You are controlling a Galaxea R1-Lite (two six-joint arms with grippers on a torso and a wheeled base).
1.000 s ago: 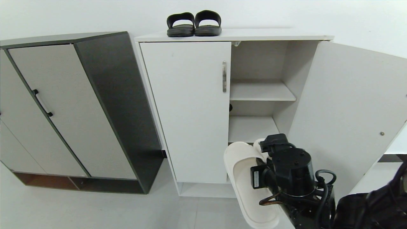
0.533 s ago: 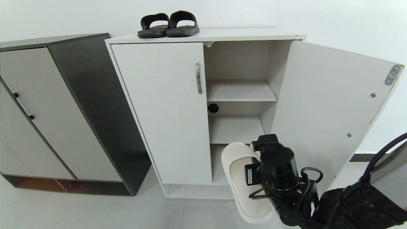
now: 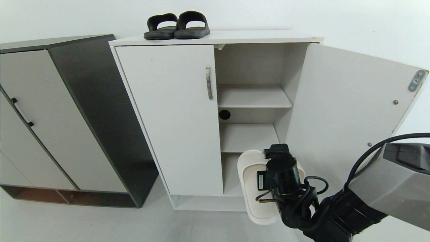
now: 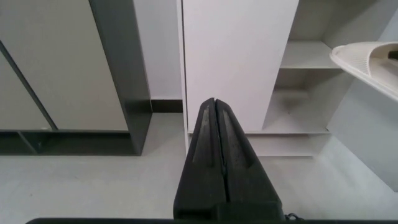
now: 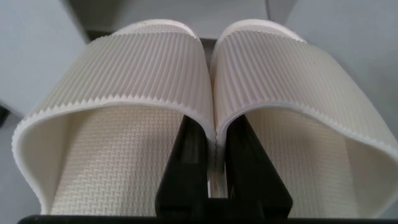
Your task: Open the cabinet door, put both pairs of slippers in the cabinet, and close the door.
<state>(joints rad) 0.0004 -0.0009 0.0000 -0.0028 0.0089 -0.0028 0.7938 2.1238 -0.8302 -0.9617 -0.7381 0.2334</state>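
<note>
Pinching the white slippers (image 3: 252, 188) together by their inner edges with the right gripper (image 5: 214, 134), jaws clamped tight. Holding them low before the cabinet (image 3: 168, 117) — at its open right half. Keeping the left gripper (image 4: 215, 109) pressed closed and empty — leaving the black slippers (image 3: 177, 26) on the cabinet top.

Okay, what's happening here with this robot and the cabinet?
The right pincer grips a pair of white slippers in front of the white cabinet, low at its open side. The right door stands open; the left door is shut. The black slippers sit on top of the cabinet. The left pincer is shut and empty.
</note>
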